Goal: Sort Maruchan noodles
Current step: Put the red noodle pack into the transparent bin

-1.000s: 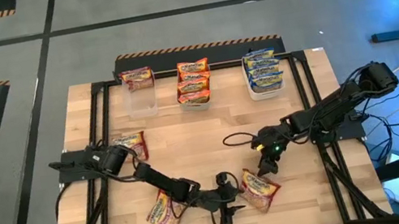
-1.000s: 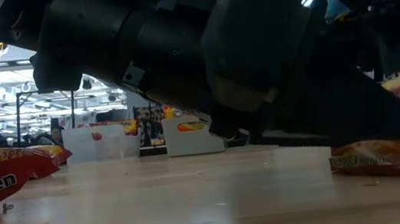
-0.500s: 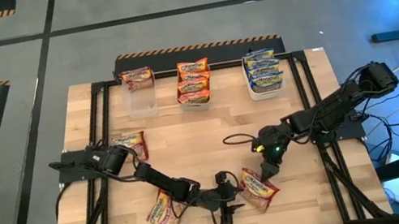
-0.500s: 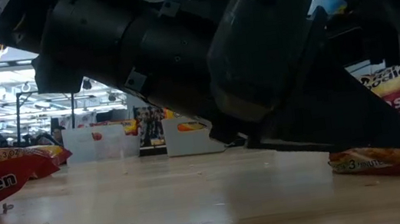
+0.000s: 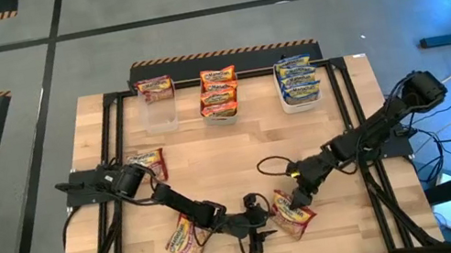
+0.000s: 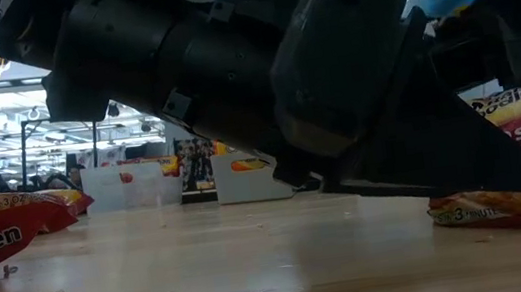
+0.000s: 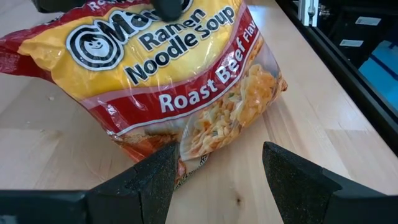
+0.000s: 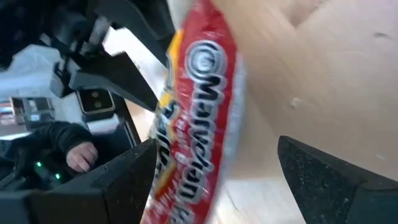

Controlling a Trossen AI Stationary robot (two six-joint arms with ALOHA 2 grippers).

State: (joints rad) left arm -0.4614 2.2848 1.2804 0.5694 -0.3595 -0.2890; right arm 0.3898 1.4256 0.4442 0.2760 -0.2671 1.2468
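Maruchan noodles lie scattered on the wooden table [image 5: 213, 161]: one packet [image 5: 148, 164] near the left edge, another [image 5: 184, 238] at the front, left of the released left gripper [image 5: 266, 222], whose fingers point at a Roast Beef packet [image 5: 292, 212]. Spread wide, the right gripper [image 5: 296, 198] straddles it.

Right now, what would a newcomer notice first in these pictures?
Both grippers meet at one roast beef noodle packet near the table's front edge: the left gripper and the right gripper, both open. Along the far edge stand three clear tubs with sorted packets.
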